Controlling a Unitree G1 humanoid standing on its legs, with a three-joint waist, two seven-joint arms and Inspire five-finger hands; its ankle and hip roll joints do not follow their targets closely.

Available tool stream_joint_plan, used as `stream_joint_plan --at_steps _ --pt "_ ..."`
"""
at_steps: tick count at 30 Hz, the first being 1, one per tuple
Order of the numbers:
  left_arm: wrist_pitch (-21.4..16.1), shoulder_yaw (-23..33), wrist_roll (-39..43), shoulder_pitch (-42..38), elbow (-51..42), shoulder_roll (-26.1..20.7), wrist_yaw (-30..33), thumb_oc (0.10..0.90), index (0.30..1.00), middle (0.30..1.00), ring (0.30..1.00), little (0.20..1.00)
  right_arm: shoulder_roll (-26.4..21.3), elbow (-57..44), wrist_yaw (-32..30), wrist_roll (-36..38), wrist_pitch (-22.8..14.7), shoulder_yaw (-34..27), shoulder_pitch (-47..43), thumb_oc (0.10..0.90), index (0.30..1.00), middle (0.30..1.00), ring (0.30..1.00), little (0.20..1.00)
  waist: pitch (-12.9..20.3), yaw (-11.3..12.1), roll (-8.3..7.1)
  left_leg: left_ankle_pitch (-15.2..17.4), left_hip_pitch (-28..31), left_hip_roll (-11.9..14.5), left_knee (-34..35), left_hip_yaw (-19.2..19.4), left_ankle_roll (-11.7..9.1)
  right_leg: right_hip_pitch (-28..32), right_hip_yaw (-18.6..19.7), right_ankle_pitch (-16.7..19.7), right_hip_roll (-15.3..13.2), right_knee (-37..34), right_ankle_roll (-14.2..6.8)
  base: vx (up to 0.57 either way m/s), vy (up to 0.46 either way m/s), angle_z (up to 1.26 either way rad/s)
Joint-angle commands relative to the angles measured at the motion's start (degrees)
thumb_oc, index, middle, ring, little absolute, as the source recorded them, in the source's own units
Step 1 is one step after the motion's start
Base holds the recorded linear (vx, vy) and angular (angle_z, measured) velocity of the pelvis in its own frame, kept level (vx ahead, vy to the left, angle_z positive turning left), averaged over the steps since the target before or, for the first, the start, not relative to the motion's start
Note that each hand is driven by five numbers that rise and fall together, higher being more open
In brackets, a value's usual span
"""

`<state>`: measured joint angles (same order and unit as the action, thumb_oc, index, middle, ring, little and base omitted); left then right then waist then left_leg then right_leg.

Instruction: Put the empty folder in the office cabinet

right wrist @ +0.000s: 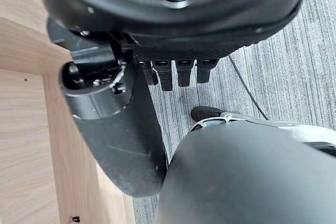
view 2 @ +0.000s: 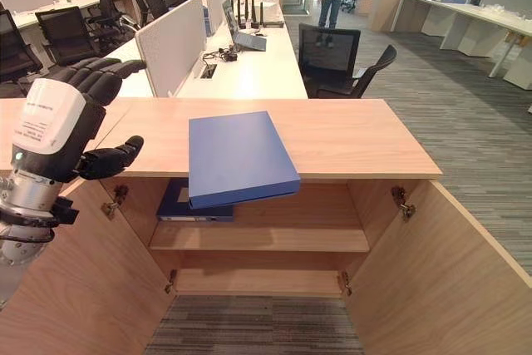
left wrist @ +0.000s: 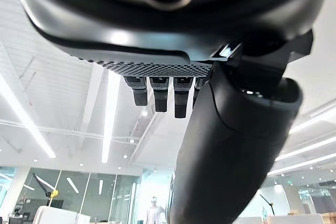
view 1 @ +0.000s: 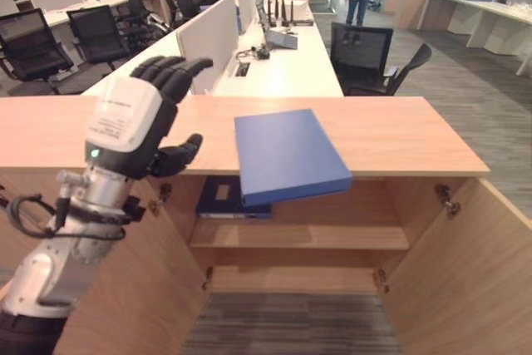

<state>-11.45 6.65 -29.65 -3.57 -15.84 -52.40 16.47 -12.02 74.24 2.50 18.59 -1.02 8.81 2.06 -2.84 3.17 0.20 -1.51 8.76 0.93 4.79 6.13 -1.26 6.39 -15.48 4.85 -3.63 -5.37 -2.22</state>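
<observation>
Cabinet [view 1: 432, 288] of light wood is standing in front of the robot with both doors swung open, showing a shelf [view 1: 332, 237] inside. Its flat top is serving as a counter [view 1: 391, 135], and rows of office desks and black chairs are stretching away behind it. A blue folder [view 1: 287, 155] is lying flat on the counter, its near end jutting out over the front edge above the open compartment. A second, darker blue folder [view 1: 224, 197] is lying on the shelf inside, at the left, partly hidden beneath the overhanging one. The left hand [view 1: 137, 122] is hovering raised at the left of the counter, apart from the blue folder, fingers [view 2: 104, 72] relaxed and loosely bent, holding nothing. The right hand [right wrist: 157, 51] is hanging beside the cabinet's wooden side over grey carpet, its fingers [right wrist: 178, 72] loose and holding nothing.
</observation>
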Motion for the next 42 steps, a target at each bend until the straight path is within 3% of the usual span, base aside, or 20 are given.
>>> stream_joint_plan --at_steps 1,11,24,31,42 --pt "-0.5 1.8 1.7 -10.0 -2.0 -0.6 5.4 0.8 0.9 0.9 0.9 0.9 -1.1 1.9 -0.3 1.0 -0.4 3.3 -2.2 0.8 0.9 0.9 0.9 0.9 0.7 -1.1 -1.86 3.0 -0.3 0.3 0.2 0.2 -2.0 2.7 -0.5 -2.9 -1.8 0.4 -4.7 0.0 0.014 -0.04" --pt "-2.5 -9.1 -2.8 -10.7 2.8 -3.3 5.8 0.8 0.9 0.9 0.9 0.9 -1.2 1.9 -1.7 1.5 -1.5 2.6 -1.7 0.8 0.9 0.9 0.9 0.9 0.8 -1.9 -2.27 3.3 -0.4 0.1 0.2 0.9 -1.8 2.1 0.0 -2.2 -1.8 0.4 -5.1 0.0 0.019 -0.04" --pt "-0.2 -11.7 -9.0 -9.2 10.9 -5.5 8.7 0.8 0.9 0.9 0.9 0.9 -1.1 2.2 -2.5 2.1 -2.0 2.1 -1.5 0.8 0.9 0.9 0.9 0.9 0.9 -1.8 -2.71 3.6 -0.4 0.0 0.2 1.4 -1.5 1.7 0.3 -1.9 -1.9 0.4 -5.3 0.0 0.004 -0.01" --pt "1.6 -10.4 -10.6 -8.3 13.6 -5.3 10.2 0.8 0.9 0.9 0.9 0.9 -0.7 2.1 -2.8 2.1 -2.1 2.2 -1.3 0.8 0.9 0.9 0.9 0.9 1.1 -1.8 -2.7 3.8 -0.2 0.0 0.2 1.8 -1.4 1.7 0.7 -2.0 -1.9 0.4 -5.4 0.0 0.0 0.0" --pt "0.2 -14.9 -11.9 -7.9 13.9 -4.2 8.2 0.8 0.9 0.9 0.9 0.9 -1.0 2.0 -3.3 2.2 -2.3 1.9 -1.5 0.8 0.9 0.9 0.9 0.9 1.0 -2.1 -2.62 4.0 0.2 -0.2 0.2 1.9 -1.2 1.9 0.8 -1.9 -2.0 0.4 -5.4 0.0 0.0 0.0"
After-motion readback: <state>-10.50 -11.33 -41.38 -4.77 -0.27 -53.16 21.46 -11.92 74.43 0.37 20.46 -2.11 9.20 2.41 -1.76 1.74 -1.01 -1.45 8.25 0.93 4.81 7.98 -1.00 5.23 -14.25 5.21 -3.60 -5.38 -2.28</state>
